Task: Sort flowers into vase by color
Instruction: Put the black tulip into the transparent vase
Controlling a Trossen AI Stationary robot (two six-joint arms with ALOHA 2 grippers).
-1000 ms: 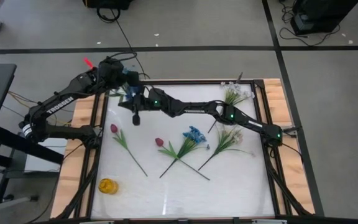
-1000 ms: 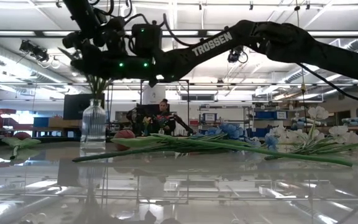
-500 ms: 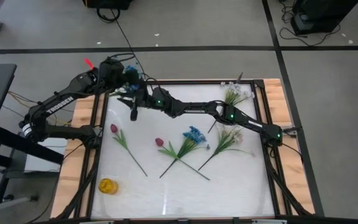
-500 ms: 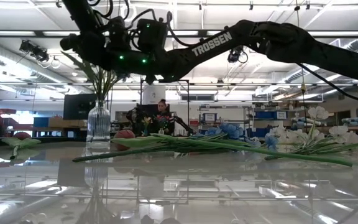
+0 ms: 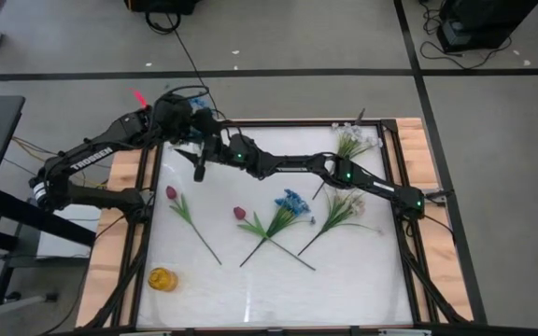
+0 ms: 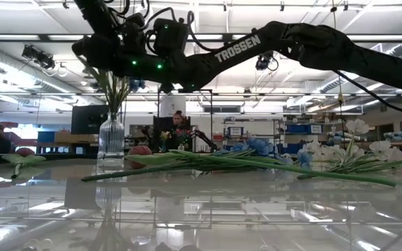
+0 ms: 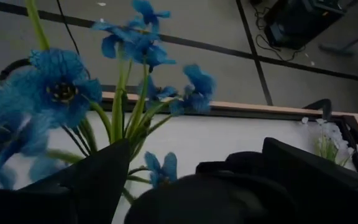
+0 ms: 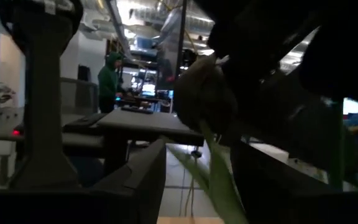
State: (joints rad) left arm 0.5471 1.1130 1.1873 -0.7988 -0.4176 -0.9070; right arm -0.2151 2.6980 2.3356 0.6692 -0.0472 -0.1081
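Both grippers are found together above the glass vase (image 6: 110,139) at the far left corner of the white table (image 5: 344,280). The right gripper (image 8: 197,168) is seen with its jaws parted around a dark bud on a green stem (image 8: 219,180); whether the stem is pinched or merely loose between the fingers cannot be told. The left gripper (image 7: 185,186) is seen with its jaws wide beside the blue flowers (image 7: 61,93) standing in the vase, nothing being held. It is judged that the dark bud's stem is best let go only once its foot is inside the vase mouth, with the left fingers kept clear of the blue blooms. On the table are noted two pink tulips (image 5: 170,193), a blue flower (image 5: 291,201) and white sprays (image 5: 346,205), well apart from the vase, and a yellow object (image 5: 162,278) near the front. The surface is glossy and reflective. Behind it a workshop with benches is recorded, and a seated person (image 6: 180,129).
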